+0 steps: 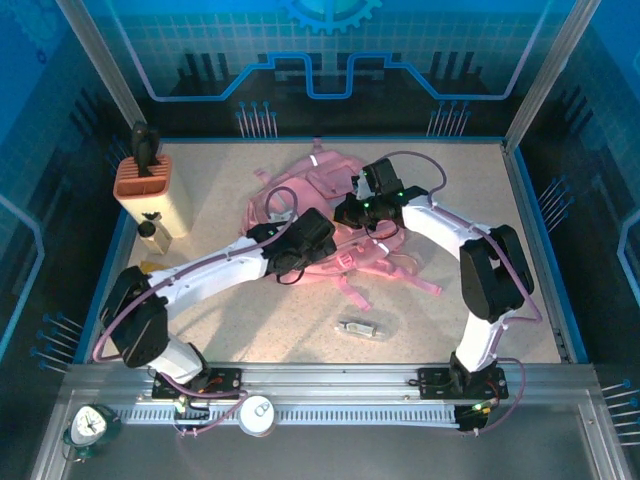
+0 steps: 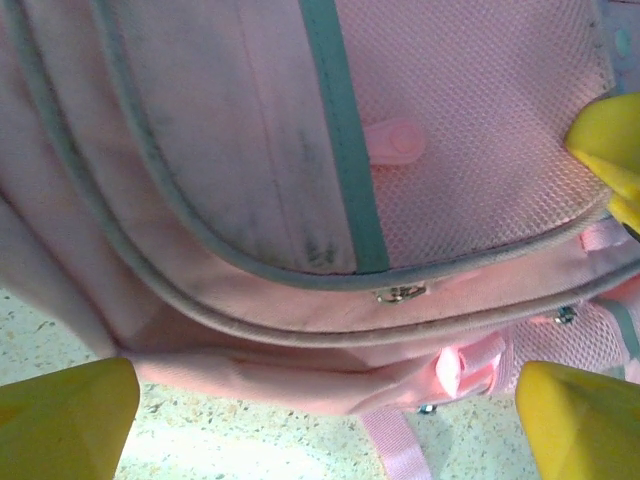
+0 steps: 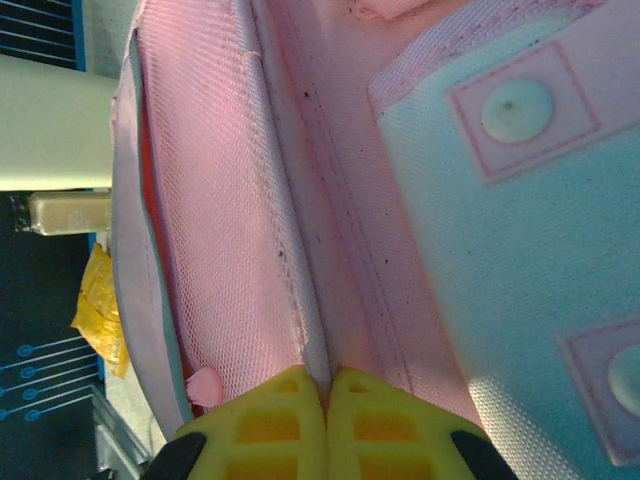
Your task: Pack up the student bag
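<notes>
Far left, top view: tan ribbed holder with an orange top (image 1: 152,190), a small bottle (image 1: 150,232) just beside it.
Left claw (image 2: 325,415): yellow fingers spread wide, holding nothing, above the bag's edge.
Student bag: large soft pink fabric backpack (image 1: 320,185), lying mid-table under both claws.
Left wrist view adds: metal zip pull (image 2: 400,293), round pink tab (image 2: 395,142).
Right claw (image 3: 325,395): fingers pressed together at the mesh pocket's seam; pinched cloth cannot be told.
Right wrist view adds: pale round stud (image 3: 515,108), crumpled yellow packet (image 3: 100,310).
</notes>
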Available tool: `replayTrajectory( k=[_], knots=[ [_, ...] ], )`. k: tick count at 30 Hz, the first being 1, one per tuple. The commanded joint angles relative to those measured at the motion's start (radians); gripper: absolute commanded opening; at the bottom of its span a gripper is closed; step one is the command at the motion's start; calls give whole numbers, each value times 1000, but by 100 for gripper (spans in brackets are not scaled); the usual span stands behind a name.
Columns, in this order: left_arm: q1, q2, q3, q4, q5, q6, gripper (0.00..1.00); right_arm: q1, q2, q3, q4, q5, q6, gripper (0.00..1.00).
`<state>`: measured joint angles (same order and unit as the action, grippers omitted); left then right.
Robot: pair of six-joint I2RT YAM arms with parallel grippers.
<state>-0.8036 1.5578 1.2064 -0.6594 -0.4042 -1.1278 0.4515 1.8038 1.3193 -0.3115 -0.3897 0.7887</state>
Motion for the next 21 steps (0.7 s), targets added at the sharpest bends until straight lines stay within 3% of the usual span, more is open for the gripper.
replayTrajectory(
  k=[1,11,21],
  knots=[
    [-22,50,81,-79,-64,-16,95,16,-69,9,100,-59,65,0],
    [-36,185,187,-121,-104,-56,99,19,-83,-34,194,-74,150,0],
    [-24,307,336,-352,-257,-172,97,19,-93,-83,277,-80,212,0]
  ],
)
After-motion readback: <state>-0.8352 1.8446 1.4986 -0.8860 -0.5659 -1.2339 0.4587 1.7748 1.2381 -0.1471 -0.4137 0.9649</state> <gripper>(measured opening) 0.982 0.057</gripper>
